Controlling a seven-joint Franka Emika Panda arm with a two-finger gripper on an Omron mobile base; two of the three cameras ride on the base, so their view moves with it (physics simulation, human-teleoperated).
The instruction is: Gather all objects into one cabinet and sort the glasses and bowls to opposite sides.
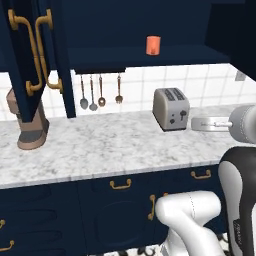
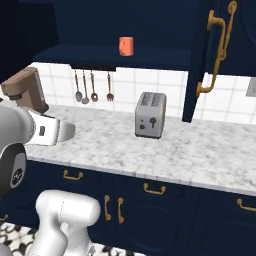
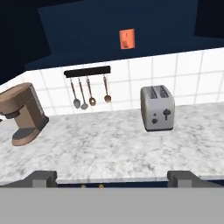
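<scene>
Our gripper (image 3: 112,177) is spread wide and empty; the upright glass (image 3: 127,39) stands well above and ahead, on the cabinet (image 1: 200,52) shelf.

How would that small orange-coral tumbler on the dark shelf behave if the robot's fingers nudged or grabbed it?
The small orange-coral tumbler stands upright on the navy cabinet shelf, slightly taller than wide, so a high push might tip it. Being cylindrical, it would likely roll once down. It looks small and probably light; its smooth sides could slip between the open gripper.
</scene>
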